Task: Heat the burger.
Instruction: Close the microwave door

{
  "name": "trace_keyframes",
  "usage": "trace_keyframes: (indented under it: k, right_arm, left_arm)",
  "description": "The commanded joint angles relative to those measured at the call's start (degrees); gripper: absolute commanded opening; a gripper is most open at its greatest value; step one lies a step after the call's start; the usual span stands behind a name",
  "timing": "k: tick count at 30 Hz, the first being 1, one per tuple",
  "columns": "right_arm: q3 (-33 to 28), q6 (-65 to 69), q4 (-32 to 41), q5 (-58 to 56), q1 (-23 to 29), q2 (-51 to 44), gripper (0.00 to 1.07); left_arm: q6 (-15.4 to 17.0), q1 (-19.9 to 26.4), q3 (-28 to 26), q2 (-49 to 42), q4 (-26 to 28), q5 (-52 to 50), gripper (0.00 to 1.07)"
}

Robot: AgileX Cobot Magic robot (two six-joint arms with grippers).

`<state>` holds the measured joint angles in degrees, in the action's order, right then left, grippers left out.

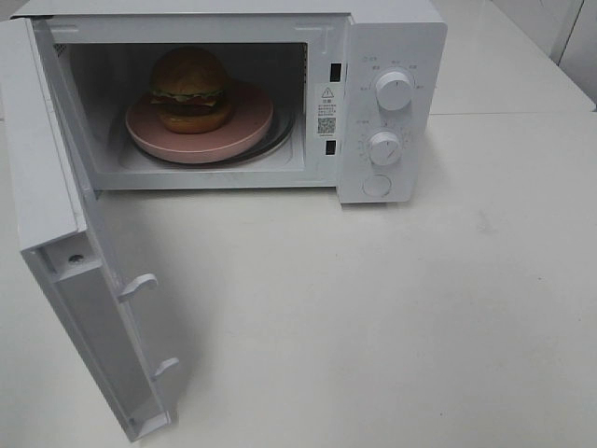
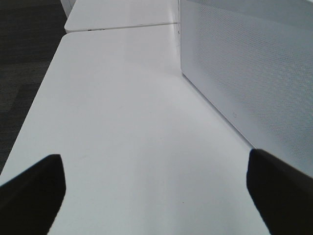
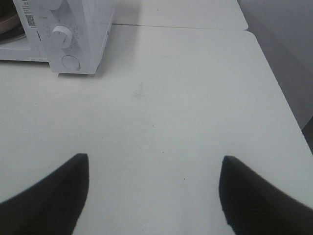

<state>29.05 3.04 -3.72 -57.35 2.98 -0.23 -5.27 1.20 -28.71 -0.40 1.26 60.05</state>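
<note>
One burger (image 1: pixel 191 89) sits on its pink plate (image 1: pixel 254 126) inside the microwave (image 1: pixel 392 37), door (image 1: pixel 56 187) swung wide. I see left jaws and right jaws spread above the counter (image 1: pixel 420 308), apparently pinching nothing.

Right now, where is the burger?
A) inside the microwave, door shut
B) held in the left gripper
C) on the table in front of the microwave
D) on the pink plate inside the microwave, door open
D: the burger sits on the pink plate inside the microwave, whose door is swung open. The left gripper and right gripper are both open and hold nothing.
</note>
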Motion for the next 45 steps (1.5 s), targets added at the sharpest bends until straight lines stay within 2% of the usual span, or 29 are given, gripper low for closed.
trace_keyframes:
  k: [1,14,22,23,24,26,27,28,29,30,31,32,33,34,43,45]
  right_arm:
    - [-0.34,-0.40,0.29,0.00,-0.40,-1.49,0.73]
    - [-0.34,-0.46,0.29,0.06,-0.40,-1.49,0.73]
    - [-0.34,-0.46,0.29,0.06,-0.40,-1.49,0.73]
    - [-0.34,-0.46,0.29,0.06,-0.40,-1.49,0.73]
    - [-0.34,-0.46,0.29,0.06,-0.40,-1.49,0.73]
    - [-0.34,-0.46,0.29,0.06,-0.40,-1.49,0.73]
    - [-0.34,-0.46,0.29,0.06,-0.40,-1.49,0.73]
    - [-0.34,-0.46,0.29,0.06,-0.40,-1.49,0.73]
    - [-0.34,-0.46,0.29,0.06,-0.40,-1.49,0.73]
    - [-0.34,-0.46,0.29,0.06,-0.40,-1.49,0.73]
    - [-0.34,-0.46,0.29,0.06,-0.40,-1.49,0.73]
    - [-0.34,-0.46,0.29,0.06,-0.40,-1.49,0.73]
    - [-0.34,-0.46,0.29,0.06,-0.40,-1.49,0.73]
    - [-0.34,-0.46,0.29,0.06,-0.40,-1.49,0.73]
    - [-0.34,-0.46,0.29,0.06,-0.40,-1.49,0.73]
    - [-0.34,-0.46,0.29,0.06,-0.40,-1.49,0.73]
  left_arm:
    - [0.17,0.06,0.17,-1.03,-0.17,-0.52,0.93]
    - [0.46,0.06,0.17,-0.57,0.06,-0.52,0.92]
    - [0.69,0.06,-2.75,5.84,0.11,-4.64,0.84]
    - [0.57,0.06,-3.09,8.19,-0.11,-7.56,0.78]
    - [0.57,0.06,-3.09,8.19,-0.11,-7.56,0.78]
    - [0.57,0.06,-3.09,11.40,-0.69,-11.00,0.63]
    - [0.57,0.06,-3.09,11.40,-0.69,-11.00,0.63]
    - [0.57,0.06,-3.09,13.29,-0.63,-13.24,0.48]
    - [0.57,0.06,-3.09,14.04,-0.57,-14.61,0.41]
    - [0.57,0.06,-3.09,14.04,-0.57,-14.61,0.41]
    - [0.57,0.06,-3.09,15.70,0.11,-17.02,0.23]
    - [0.57,0.06,-3.09,15.70,0.11,-17.02,0.23]
    - [0.57,0.06,-3.09,17.07,0.63,-19.77,0.03]
    - [0.57,0.06,-3.09,17.59,0.63,-20.86,0.00]
    - [0.34,-0.23,-2.35,24.92,0.23,-32.37,0.00]
    - [0.34,-0.86,0.11,28.93,0.46,-39.36,0.00]
